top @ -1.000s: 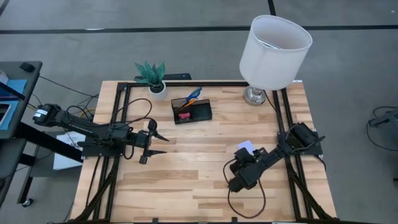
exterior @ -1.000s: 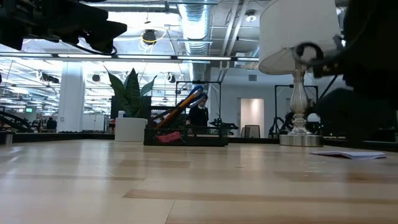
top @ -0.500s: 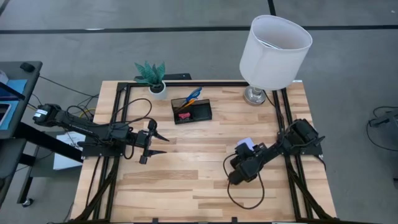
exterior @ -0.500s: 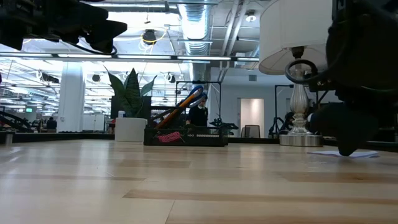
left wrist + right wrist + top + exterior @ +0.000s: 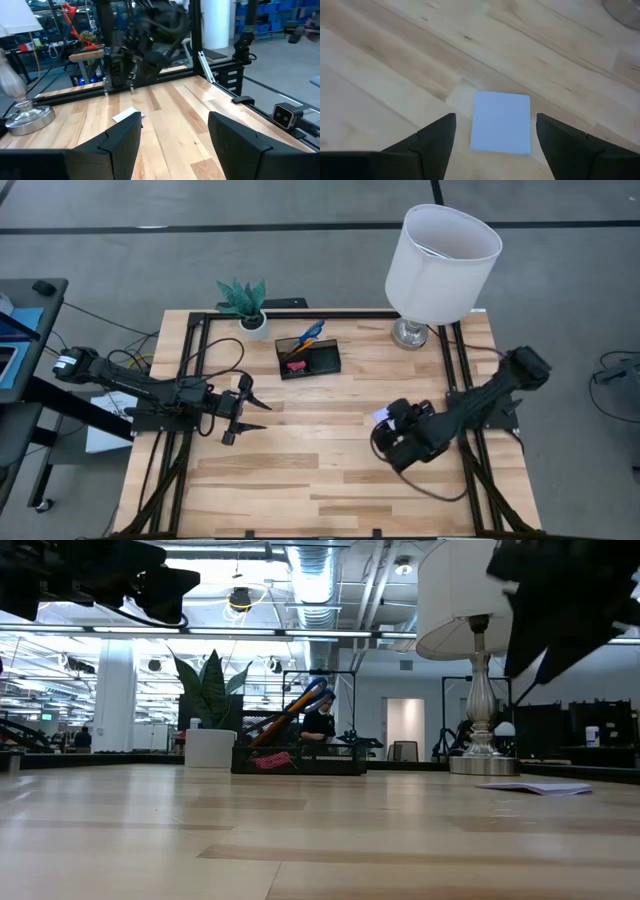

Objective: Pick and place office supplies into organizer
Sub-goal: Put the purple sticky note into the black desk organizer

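Risen, right gripper [image 5: 495,145] spreads dark fingers over flat square note pad [image 5: 501,121].

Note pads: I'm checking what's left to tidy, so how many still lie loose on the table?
1. The pale blue note pad lies flat on the table, right side, below the right gripper. Others may be hidden under the arm.

High: overhead, straight down, whole table [image 5: 300,470].
Low: table height, level across the wood toward the organizer [image 5: 298,758] (far off).
Left wrist: looks across the table.
Right wrist: close, down at the pad [image 5: 501,122].
Shared: pad, all four.
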